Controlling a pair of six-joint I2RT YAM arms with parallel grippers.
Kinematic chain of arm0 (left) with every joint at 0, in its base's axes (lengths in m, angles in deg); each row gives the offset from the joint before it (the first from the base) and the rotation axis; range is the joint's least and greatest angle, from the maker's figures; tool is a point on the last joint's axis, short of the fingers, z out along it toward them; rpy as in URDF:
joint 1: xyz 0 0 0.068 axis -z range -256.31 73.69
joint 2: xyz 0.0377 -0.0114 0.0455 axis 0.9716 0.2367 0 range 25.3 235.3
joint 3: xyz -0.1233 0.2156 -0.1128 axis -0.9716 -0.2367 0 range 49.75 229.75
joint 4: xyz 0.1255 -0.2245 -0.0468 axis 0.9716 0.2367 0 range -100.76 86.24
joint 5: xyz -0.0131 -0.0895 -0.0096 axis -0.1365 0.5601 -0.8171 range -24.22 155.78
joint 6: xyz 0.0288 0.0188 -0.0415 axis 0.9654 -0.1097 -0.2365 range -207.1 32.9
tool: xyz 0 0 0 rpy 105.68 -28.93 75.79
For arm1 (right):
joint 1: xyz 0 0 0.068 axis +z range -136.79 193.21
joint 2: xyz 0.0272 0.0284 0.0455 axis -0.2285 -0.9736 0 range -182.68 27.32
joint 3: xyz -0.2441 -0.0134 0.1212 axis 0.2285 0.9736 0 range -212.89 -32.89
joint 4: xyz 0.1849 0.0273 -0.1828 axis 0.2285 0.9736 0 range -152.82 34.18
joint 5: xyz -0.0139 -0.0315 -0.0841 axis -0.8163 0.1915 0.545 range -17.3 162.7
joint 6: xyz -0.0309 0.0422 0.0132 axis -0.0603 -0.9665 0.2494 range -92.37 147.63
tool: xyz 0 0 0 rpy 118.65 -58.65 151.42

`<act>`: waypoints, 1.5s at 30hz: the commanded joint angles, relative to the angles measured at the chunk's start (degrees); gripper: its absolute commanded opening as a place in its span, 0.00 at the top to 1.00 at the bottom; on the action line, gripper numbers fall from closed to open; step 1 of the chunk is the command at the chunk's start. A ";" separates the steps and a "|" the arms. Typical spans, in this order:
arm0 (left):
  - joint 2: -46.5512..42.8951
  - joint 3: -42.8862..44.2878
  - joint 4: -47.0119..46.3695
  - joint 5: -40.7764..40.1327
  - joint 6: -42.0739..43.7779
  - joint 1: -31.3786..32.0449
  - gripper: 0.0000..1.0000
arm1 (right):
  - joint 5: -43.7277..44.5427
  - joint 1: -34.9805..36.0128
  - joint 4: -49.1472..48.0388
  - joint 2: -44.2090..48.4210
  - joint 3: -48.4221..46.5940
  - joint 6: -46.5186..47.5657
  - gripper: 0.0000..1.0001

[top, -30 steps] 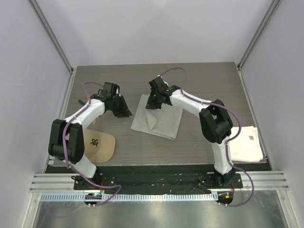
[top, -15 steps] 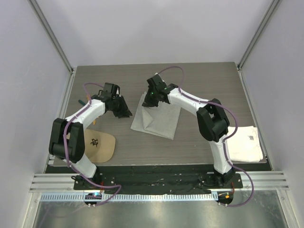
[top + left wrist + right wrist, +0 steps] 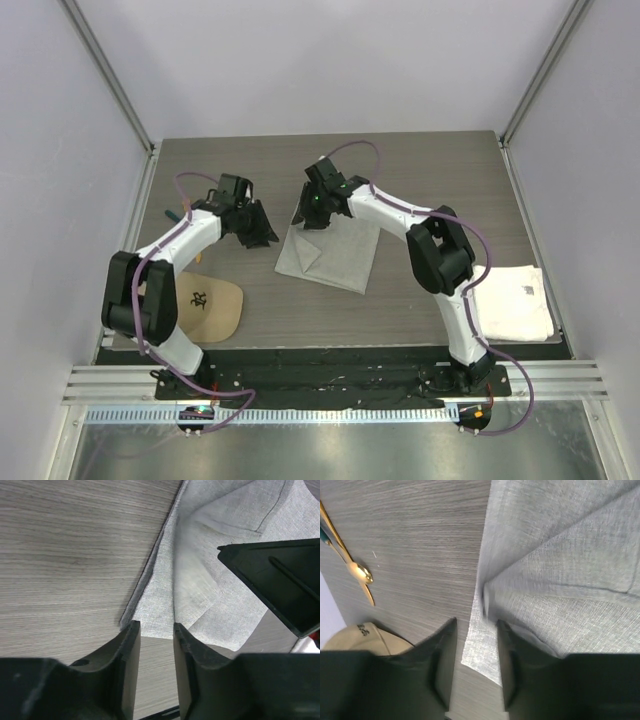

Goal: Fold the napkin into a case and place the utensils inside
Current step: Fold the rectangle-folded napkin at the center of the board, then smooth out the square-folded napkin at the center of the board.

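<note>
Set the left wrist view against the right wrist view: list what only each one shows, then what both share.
Only the left wrist view shows the right gripper, a black wedge at right. Only the right wrist view shows the gold spoon and a dark teal handle lying on the table at left, and the tan cap at lower left. Both show the grey napkin with its folds, the wood-grain table, and the camera's own jaws standing apart at the bottom edge.
</note>
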 commanded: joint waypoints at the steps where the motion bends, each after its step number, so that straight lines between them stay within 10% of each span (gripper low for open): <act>1: -6.05 -0.29 -2.71 -4.59 2.01 4.16 0.61 | 0.50 -0.02 5.26 1.56 -5.86 7.71 0.53; 16: 16.50 24.22 13.36 -36.74 3.77 25.80 0.60 | -1.86 -16.11 3.61 37.42 33.40 18.36 0.47; 39: 30.05 35.83 23.48 -43.97 0.43 30.72 0.48 | -8.37 -16.55 -5.19 38.40 40.90 17.48 0.48; 45: 29.09 35.48 23.13 -47.22 0.52 30.81 0.61 | -9.77 -16.55 -6.59 37.96 42.13 16.78 0.48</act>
